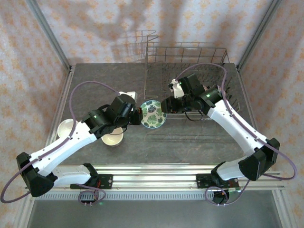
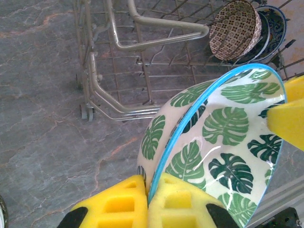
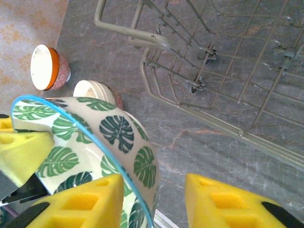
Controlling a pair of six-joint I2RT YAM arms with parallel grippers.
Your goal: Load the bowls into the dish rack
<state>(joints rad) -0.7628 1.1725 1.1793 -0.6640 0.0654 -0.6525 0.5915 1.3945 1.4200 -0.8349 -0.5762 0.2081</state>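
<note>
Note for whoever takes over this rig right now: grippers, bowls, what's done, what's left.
Left gripper: shut on rim of white ceramic bowl with green leaf print, by the grey wire dish rack.
Right gripper: open, straddling that bowl's rim.
Done: brown patterned bowl and dark blue bowl racked.
Left: leaf bowl; orange-rimmed bowl and cream bowl on grey table.

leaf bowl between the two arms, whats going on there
It looks like a handover. The left gripper is clamped on the rim of the leaf-patterned bowl, holding it just outside the dish rack. The right gripper is open, its fingers either side of the opposite rim. Two patterned bowls stand in the rack, and cream bowls wait on the table.
</note>
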